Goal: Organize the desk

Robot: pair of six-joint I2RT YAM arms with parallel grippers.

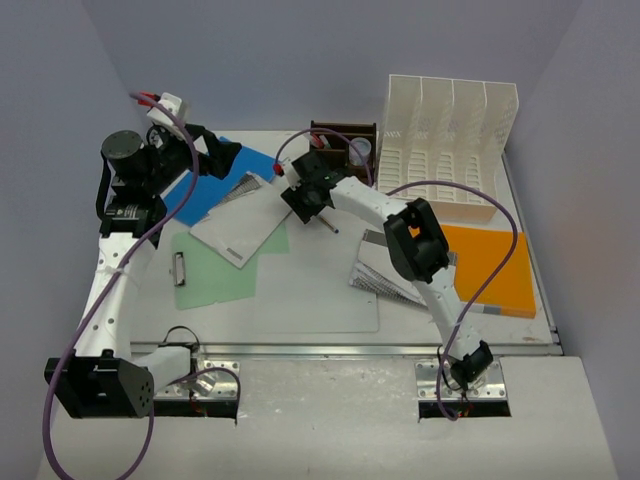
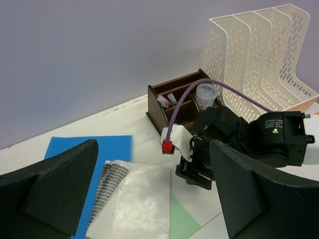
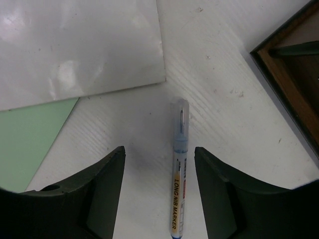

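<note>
At the left of the white desk (image 1: 320,310), which spreads beyond both arm bases with a metal rail along its near edge, the left gripper (image 1: 222,155) hangs over a blue folder (image 1: 210,190). Its 2 fingers (image 2: 50,189) stand wide apart with nothing between them.

Just right of the folder, a glossy white booklet (image 1: 243,225) overlaps it and also covers the top of a pale green clipboard (image 1: 215,265) lying nearer the bases.

Right of the booklet, the right gripper (image 3: 158,152) points down at the desk with its jaws apart. A marker (image 3: 179,169) printed "LONG NIB MARKER" lies flat on the desk between them, nearer one finger, with a gap showing on each side.

Behind that gripper, at the far edge, stands a dark wooden pen organizer (image 1: 345,140) holding a clear plastic cup (image 2: 206,94) and a few pens.

Beside it on the right is a white file rack (image 1: 450,140) with 4 slots. Nearer the bases, a sheaf of grey striped papers (image 1: 385,280) lies partly under the right arm, touching an orange folder (image 1: 490,265).
</note>
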